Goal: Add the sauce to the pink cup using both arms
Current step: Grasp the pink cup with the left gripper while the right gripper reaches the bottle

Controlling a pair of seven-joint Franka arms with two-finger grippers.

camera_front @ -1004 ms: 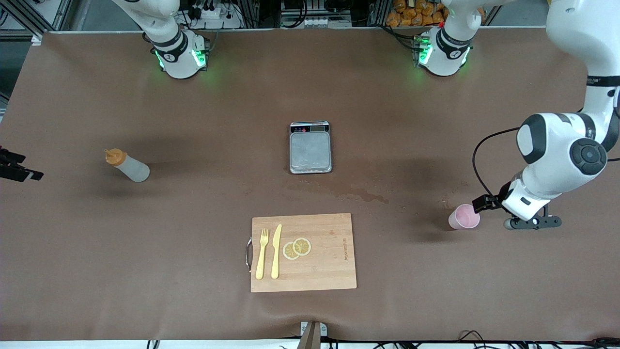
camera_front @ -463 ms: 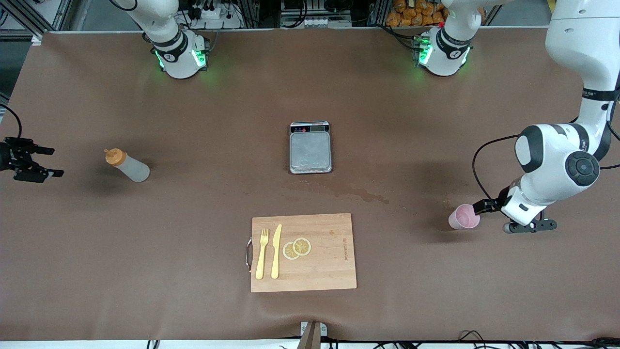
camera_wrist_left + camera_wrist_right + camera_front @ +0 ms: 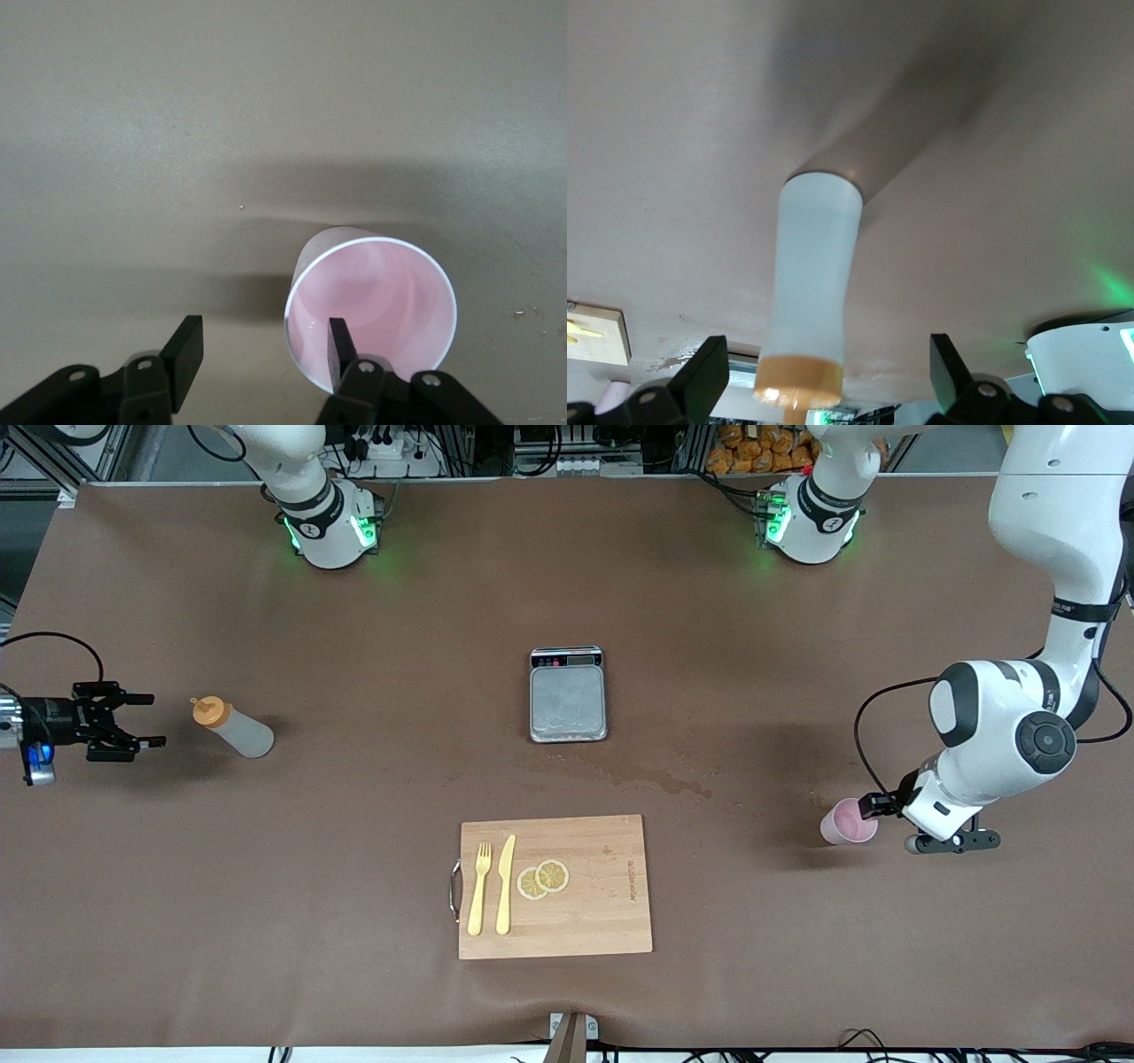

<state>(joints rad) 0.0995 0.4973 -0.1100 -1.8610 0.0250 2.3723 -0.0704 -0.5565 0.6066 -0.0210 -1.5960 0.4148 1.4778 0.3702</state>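
Brown tabletop: left gripper (image 3: 257, 350) is straddling the pink cup's (image 3: 846, 821) rim lower right, jaws part-open; right gripper (image 3: 133, 720), wide open, is hovering mid-left beside the sauce bottle (image 3: 232, 727).

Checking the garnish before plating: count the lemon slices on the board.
2. Both round yellow lemon slices lie overlapping on the bamboo cutting board, beside the yellow plastic knife: one slightly nearer the front camera, the other partly over it. No others show.

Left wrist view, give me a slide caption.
Left claw straddling the rim of the upright pale-pink plastic cup, one finger inside and one outside, on the brown table.
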